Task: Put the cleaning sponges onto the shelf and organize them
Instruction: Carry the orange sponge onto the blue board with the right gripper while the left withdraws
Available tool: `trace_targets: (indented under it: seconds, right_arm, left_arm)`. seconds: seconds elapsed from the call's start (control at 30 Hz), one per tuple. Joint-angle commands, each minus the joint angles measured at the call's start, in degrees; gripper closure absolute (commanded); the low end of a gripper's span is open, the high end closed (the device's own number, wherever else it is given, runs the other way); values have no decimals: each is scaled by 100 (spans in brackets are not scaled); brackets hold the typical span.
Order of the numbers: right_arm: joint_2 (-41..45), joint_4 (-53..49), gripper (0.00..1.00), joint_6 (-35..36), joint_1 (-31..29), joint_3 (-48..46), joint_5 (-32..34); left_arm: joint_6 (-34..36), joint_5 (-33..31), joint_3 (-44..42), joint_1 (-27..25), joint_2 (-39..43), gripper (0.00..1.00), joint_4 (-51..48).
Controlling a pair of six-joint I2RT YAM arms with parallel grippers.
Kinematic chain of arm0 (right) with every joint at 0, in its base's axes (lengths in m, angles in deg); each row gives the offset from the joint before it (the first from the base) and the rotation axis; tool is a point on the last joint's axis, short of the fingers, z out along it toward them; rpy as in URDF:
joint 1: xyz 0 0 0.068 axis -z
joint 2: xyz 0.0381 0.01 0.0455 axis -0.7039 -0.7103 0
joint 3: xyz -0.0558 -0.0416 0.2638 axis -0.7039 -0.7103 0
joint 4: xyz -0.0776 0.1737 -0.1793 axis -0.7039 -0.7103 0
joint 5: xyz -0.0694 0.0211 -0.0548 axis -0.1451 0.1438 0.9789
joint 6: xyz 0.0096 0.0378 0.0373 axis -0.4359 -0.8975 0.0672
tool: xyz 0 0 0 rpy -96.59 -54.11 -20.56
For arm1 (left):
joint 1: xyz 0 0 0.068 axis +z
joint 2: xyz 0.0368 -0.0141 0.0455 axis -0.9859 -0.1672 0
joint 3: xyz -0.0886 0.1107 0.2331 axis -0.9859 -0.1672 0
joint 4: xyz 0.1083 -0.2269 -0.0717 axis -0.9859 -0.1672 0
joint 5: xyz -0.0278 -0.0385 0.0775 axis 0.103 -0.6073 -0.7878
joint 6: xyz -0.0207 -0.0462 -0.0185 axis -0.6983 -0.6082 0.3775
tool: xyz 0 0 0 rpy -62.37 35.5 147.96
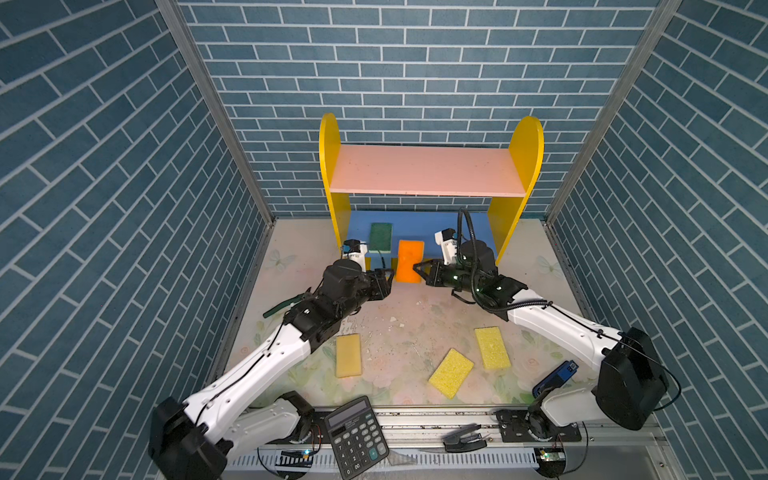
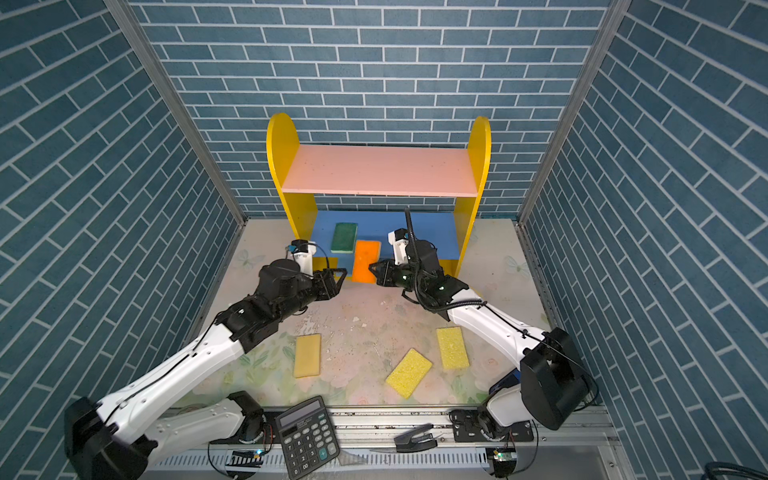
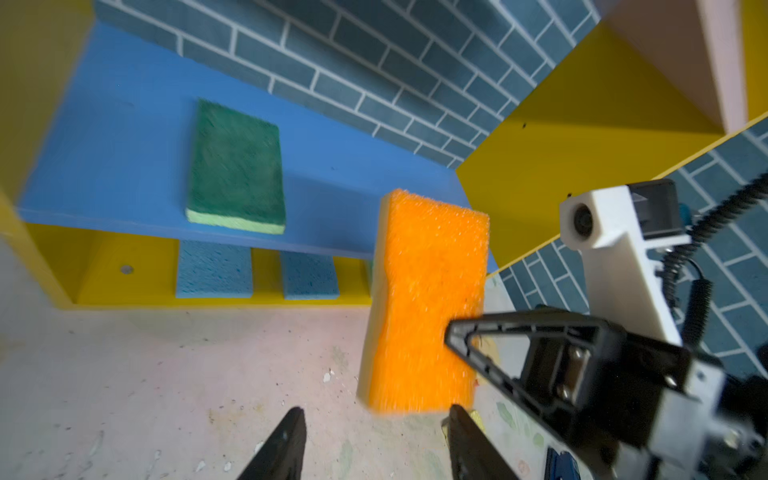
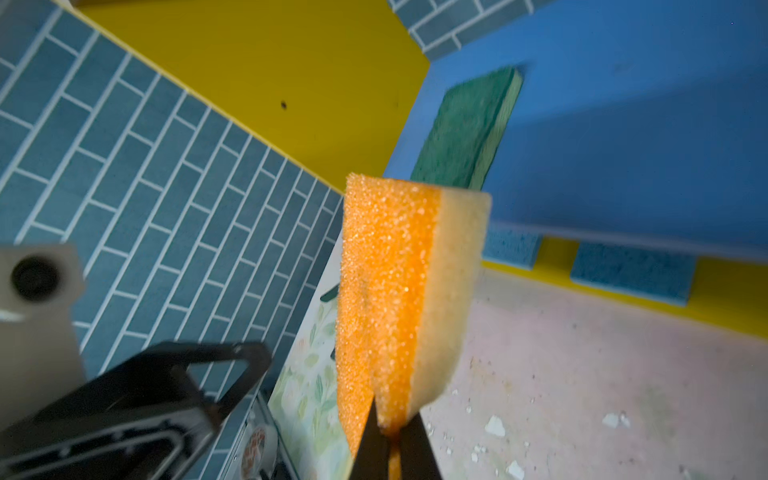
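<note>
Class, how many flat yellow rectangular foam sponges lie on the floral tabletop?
3. The left yellow sponge lies beside the left arm; the middle yellow sponge lies tilted; the right yellow sponge lies beside the right arm. Others may hide beneath the arms.

— Any words or numbers on your screen?
— I see tiny white marks on the calculator keys, but I can't read them. I can read nothing else.

Orange sponge on end before shelf; green sponge — blue board.
</note>
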Motion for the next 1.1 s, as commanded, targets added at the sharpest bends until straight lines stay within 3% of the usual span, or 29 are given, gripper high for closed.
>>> trace_targets:
  seconds: [0.0, 0.33, 0.8, 1.07]
  right_arm:
    - [-323, -498, 100, 604, 224, 790, 295]
    - [-1807, -1598, 100, 909, 659, 2520, 260]
    - [-3110, -2405, 100, 687, 995, 3777, -374]
    - [-3303, -2789, 100, 665, 1163, 3828, -564]
  left_arm:
    - [340, -994, -212, 67, 635, 42, -446]
    - [349, -1667, -475, 149, 1645, 39, -1564]
    - [314, -2085, -466, 199, 2148, 38, -2279]
    - [278, -2252, -467, 202, 2394, 38, -2480]
